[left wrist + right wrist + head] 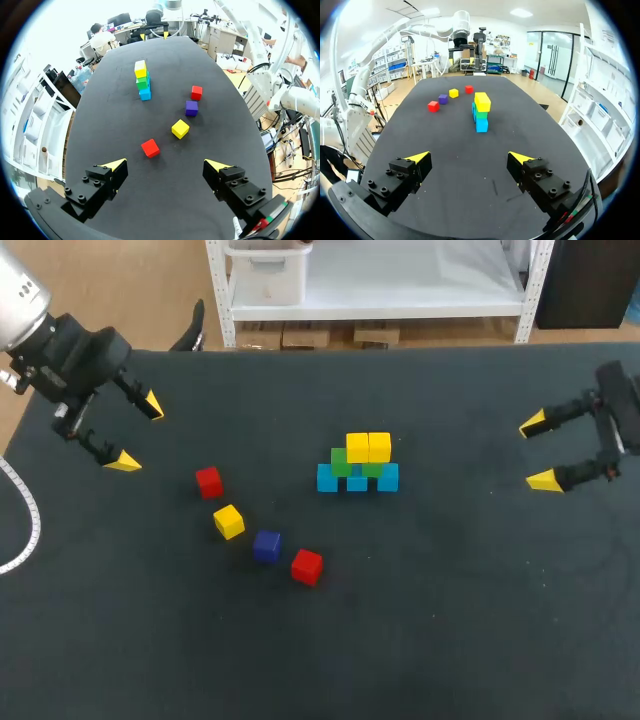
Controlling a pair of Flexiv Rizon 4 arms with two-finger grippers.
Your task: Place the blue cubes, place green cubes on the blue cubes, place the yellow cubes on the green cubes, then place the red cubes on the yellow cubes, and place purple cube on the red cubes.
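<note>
A stack stands mid-table: a row of blue cubes (357, 479), green cubes (342, 462) on them, two yellow cubes (368, 447) on top. The stack (142, 80) also shows far ahead of the left fingers, and the stack (481, 111) ahead of the right ones. Loose on the mat lie a red cube (209, 481), a yellow cube (229, 522), a purple cube (266, 546) and a second red cube (307, 566). My left gripper (137, 432) hangs open at the far left, empty. My right gripper (540, 452) hangs open at the far right, empty.
The dark mat (430, 620) covers the whole table. A white cable (28, 525) curves along its left edge. The loose cubes lie in a diagonal line left of the stack, nearer my left gripper (165, 170).
</note>
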